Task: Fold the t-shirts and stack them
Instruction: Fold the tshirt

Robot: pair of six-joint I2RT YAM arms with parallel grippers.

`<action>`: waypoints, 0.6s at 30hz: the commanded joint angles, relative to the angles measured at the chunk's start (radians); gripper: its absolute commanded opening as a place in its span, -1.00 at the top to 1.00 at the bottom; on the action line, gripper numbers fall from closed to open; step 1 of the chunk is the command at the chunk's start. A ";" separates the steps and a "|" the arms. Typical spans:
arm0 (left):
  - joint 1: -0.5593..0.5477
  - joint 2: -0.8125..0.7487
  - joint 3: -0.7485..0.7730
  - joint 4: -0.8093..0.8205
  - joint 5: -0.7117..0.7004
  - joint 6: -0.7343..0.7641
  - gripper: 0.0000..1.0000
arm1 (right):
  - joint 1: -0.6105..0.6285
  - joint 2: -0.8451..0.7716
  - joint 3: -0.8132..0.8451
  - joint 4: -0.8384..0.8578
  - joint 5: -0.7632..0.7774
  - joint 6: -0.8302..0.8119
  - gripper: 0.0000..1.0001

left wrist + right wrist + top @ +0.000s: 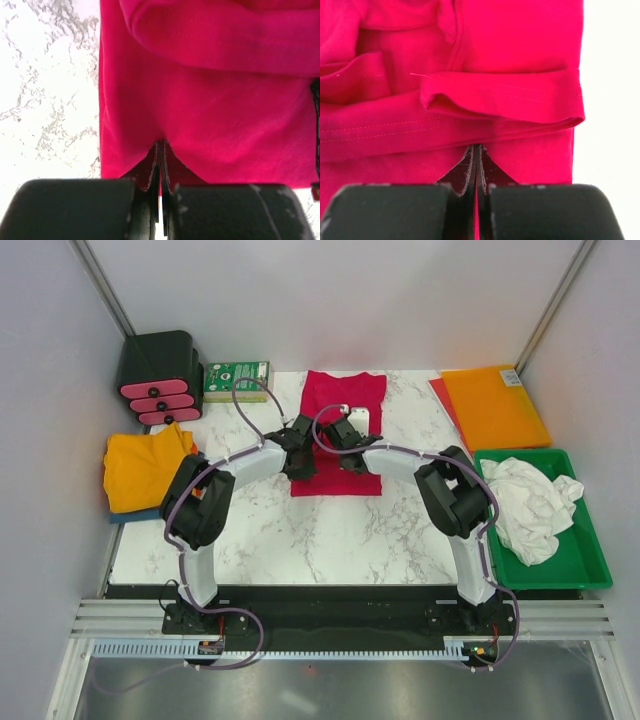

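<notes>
The left claw (161, 146) is closed, its two black fingers pinching a small peak of cloth from the red t-shirt (210, 125). In its wrist view the shirt's left edge runs straight up the picture, with bare marble bench (45, 90) beside it and a folded roll of cloth lying across the top. The right claw (476, 150) is closed too, nipping a like ridge of the same red t-shirt (520, 40). Just past its fingertips lies a hemmed, stitched fold, and the shirt's right edge ends against the white bench (610, 100).

From above, the left claw (300, 445) and the right claw (345, 435) sit near each other on the red t-shirt (345, 390). The shirt lies as a long narrow strip in the middle of the bench (300, 540), toward the far edge.

A yellow t-shirt (140, 468) lies bunched at the bench's left edge. On the right a crumpled white t-shirt (530, 505) sits in a green tray (590, 560), and an orange sheet (492, 405) lies behind the tray. At the far left corner stand a black holder (160, 370) with pink fronts and a green box (237, 380).
</notes>
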 commanded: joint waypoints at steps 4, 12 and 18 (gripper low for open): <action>-0.077 0.022 -0.028 -0.010 0.003 -0.022 0.96 | -0.044 0.054 0.152 0.028 0.039 -0.013 1.00; -0.089 0.032 -0.031 -0.007 0.006 -0.019 0.96 | -0.094 0.132 0.270 0.003 0.039 -0.029 1.00; -0.092 0.010 -0.043 -0.006 -0.025 -0.017 0.96 | -0.122 0.134 0.313 -0.005 0.055 -0.047 1.00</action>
